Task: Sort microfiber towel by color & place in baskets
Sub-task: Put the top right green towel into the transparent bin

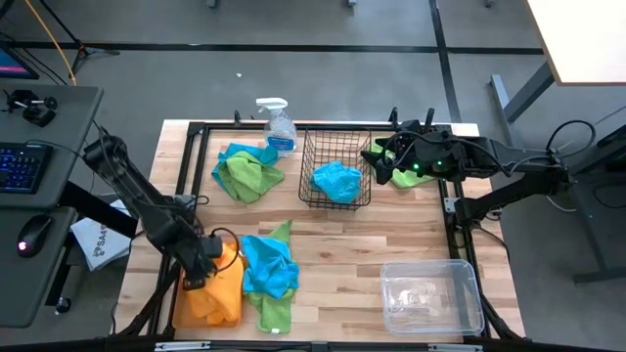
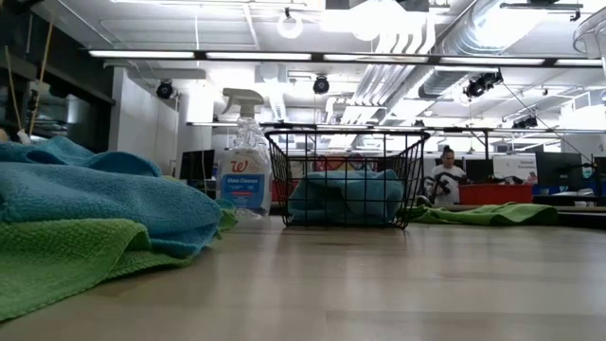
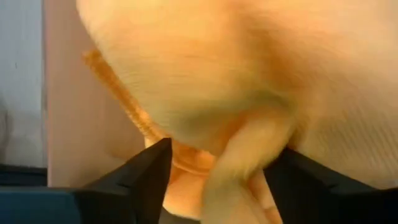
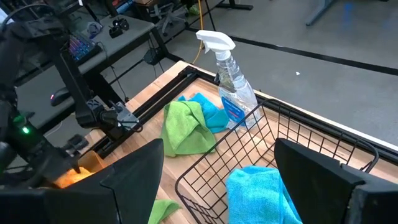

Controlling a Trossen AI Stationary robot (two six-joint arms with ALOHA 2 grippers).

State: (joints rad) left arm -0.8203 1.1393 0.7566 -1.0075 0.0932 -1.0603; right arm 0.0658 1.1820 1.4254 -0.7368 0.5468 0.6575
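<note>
My left gripper (image 1: 201,262) is down on the orange towels (image 1: 217,286) piled on the flat orange-brown tray (image 1: 182,311) at the table's near left; it is open, with orange towel (image 3: 249,74) filling its wrist view. My right gripper (image 1: 376,156) hangs open beside the right wall of the black wire basket (image 1: 335,168), above a green towel (image 1: 403,176) lying flat on the table. A blue towel (image 4: 258,196) lies in the basket. Blue and green towels (image 1: 246,171) lie heaped at the far left, and another blue and green heap (image 1: 270,272) lies beside the tray. The clear tub (image 1: 430,295) stands near right. My left gripper comes at the orange towel from above, slanting toward the near left. Its open fingers (image 3: 146,177) stand on either side of a bunched fold (image 3: 239,158) of the cloth, which lies against their inner sides. The towel rests on the pile over the tray.
A clear spray bottle (image 1: 277,123) stands at the far edge, between the far-left heap and the basket. Bare wood shows at the table's middle (image 1: 391,235). In the low view a person (image 2: 443,176) sits in the room behind the table.
</note>
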